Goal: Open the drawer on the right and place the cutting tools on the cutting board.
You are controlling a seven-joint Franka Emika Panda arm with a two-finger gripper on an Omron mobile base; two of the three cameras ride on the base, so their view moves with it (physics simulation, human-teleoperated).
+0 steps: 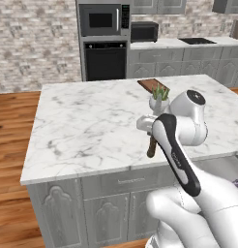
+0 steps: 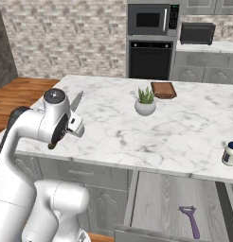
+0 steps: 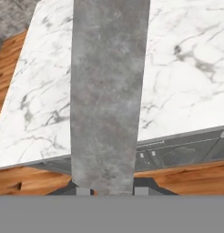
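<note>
The two-finger gripper (image 3: 106, 191) is pinched on the small knife with the dark handle and grey blade (image 3: 109, 91): in the hand view the two dark finger tips sit at the base of the broad grey blade, which rises straight up the middle of that view. In the right base view the grey blade sticks up and outward from the hand beside the round white wrist joint, and the dark handle end pokes out below it; in the left base view the brown-dark handle hangs down below the gripper (image 1: 149, 127), over the front part of the white marble island top (image 1: 82, 126), close to its front edge.

Further back on the marble, near the far edge, stands a small white round pot with a green spiky plant (image 2: 145, 103). Just behind it, at the far edge, lies the small rectangular reddish-brown wooden cutting board (image 2: 164, 90), bare, well apart from the knife.

Below the front edge of the island, toward its right end, the wide shallow grey drawer (image 2: 156, 198) stands pulled out, its pale grey inside showing. The purple peeler with the Y-shaped head (image 2: 190, 220) lies in it toward the right front. On the marble above the drawer, near the right front corner, stands a small white jar with a dark lid (image 2: 229, 153)
</note>
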